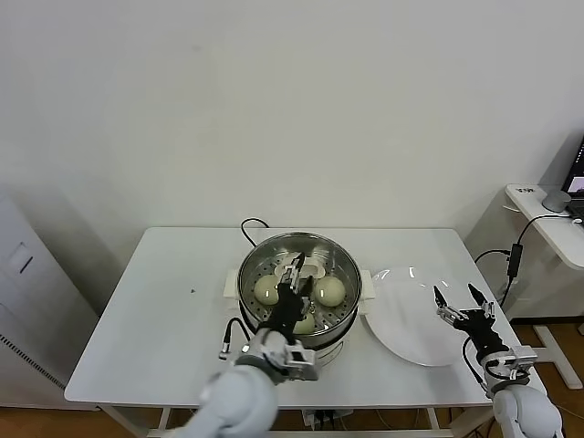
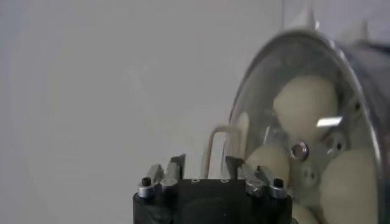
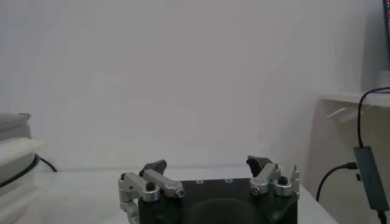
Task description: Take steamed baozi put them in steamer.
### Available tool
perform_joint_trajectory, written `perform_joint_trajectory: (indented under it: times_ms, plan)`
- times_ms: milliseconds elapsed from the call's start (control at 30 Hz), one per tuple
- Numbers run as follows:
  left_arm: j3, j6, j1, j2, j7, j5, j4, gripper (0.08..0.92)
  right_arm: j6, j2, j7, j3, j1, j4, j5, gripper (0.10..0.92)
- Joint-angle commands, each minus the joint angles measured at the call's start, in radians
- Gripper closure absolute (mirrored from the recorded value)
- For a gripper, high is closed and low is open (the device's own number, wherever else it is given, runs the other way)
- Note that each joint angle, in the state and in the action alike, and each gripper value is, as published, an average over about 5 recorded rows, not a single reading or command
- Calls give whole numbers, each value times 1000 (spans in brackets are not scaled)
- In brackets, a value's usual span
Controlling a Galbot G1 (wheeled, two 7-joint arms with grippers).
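Left claw (image 1: 298, 271) hovers with jaws apart and empty above the steamer (image 1: 300, 285) at desk (image 1: 164, 310) centre, baozi (image 1: 329, 290) lying on its tray at 3, 6 and 9 o'clock; right claw (image 1: 461, 301) idles spread over the plate (image 1: 411, 319).

The left arm reaches forward from the lower middle of the head view, its pale forearm angled up and inward, ending in a black wrist block with silver fittings. The left gripper (image 1: 297, 271) points away from the body, fingers parted with a clear gap between them and nothing held; the left wrist view shows both fingers (image 2: 175, 166) standing apart. The right arm sits low at the right edge, forearm raised. The right gripper (image 1: 463, 297) points forward and up, its fingers (image 3: 156, 167) spread wide, empty
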Motion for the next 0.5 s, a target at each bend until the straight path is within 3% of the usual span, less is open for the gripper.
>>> perform_joint_trajectory:
  times_ms: [33,167,267,500]
  plan:
    - [-367,-196,-13,161,-60,-1350,-235,367,-18,-7,21,-21,0,9,29,203]
    - [-597,-128,17,139,-283,-1615,-193,249,-35,-15,24,-46,-4,23,61,203]
    - [-728,-103,52,154,-372,-1649,-104,193,-55,-11,26,-42,-5,32,46,203]
    - [-812,-131,149,232,-375,-1591,169,177,-84,-15,71,-28,-20,53,10,203]
